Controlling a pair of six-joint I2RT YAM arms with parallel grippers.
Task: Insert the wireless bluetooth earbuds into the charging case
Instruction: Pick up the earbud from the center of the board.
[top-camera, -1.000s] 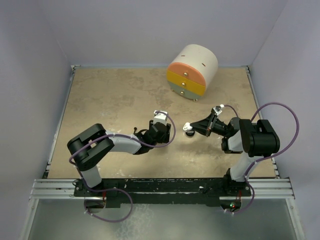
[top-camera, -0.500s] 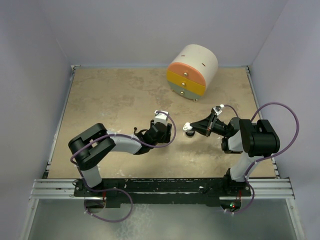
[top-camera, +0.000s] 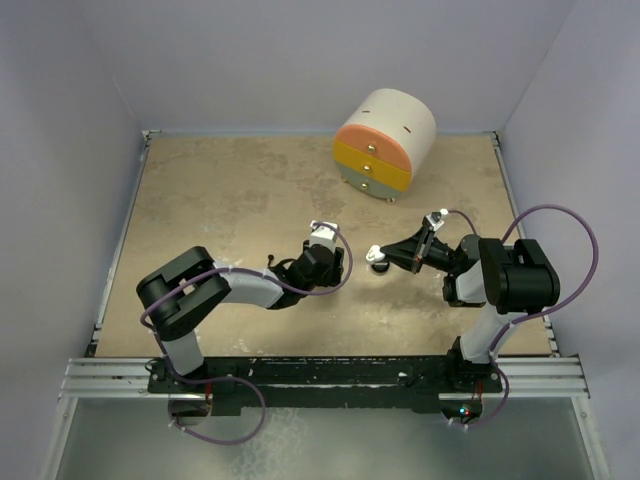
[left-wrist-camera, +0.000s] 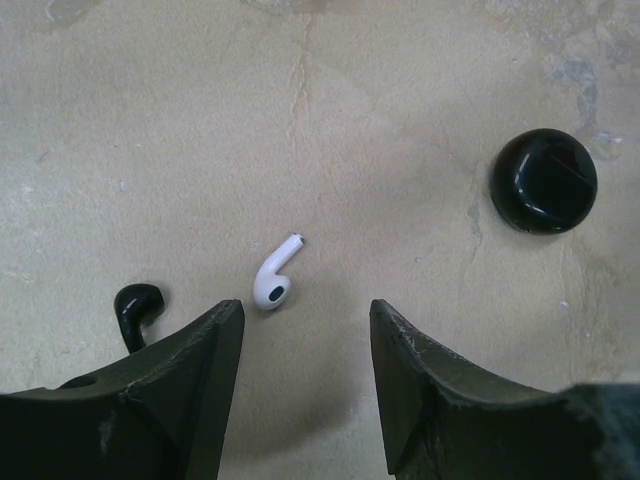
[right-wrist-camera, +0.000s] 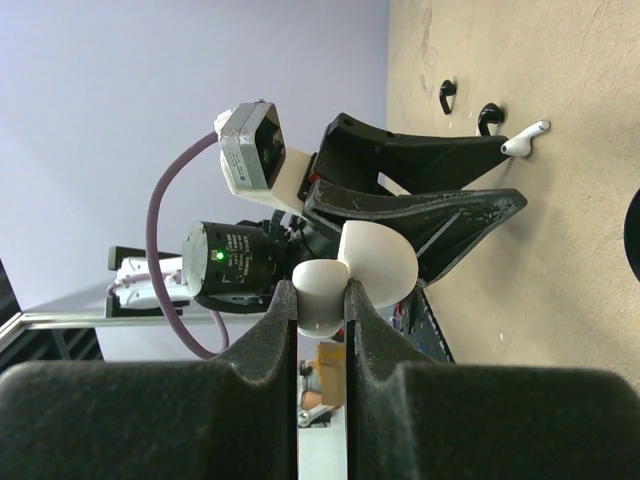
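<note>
A white earbud (left-wrist-camera: 275, 275) lies on the table just ahead of my open left gripper (left-wrist-camera: 305, 330), close to its left finger (left-wrist-camera: 190, 360). A black earbud (left-wrist-camera: 135, 310) lies beside that finger. The black round charging case (left-wrist-camera: 545, 180) sits closed further off to the right, seen from above as a dark puck (top-camera: 381, 267). My right gripper (right-wrist-camera: 322, 300) hovers over the table, shut on a small white hinged case (right-wrist-camera: 375, 262) whose lid stands open. It faces the left gripper (top-camera: 338, 264). From there the white earbud (right-wrist-camera: 525, 140) and two black earbuds (right-wrist-camera: 447, 95) show on the table.
A cream-and-orange cylindrical drawer unit (top-camera: 385, 145) stands at the back, right of centre. Purple walls close in the beige table (top-camera: 220, 200) on three sides. The two grippers face each other closely at mid-table.
The left wrist has shifted very slightly and its jaws have narrowed a little. The right arm holds still with the white case.
</note>
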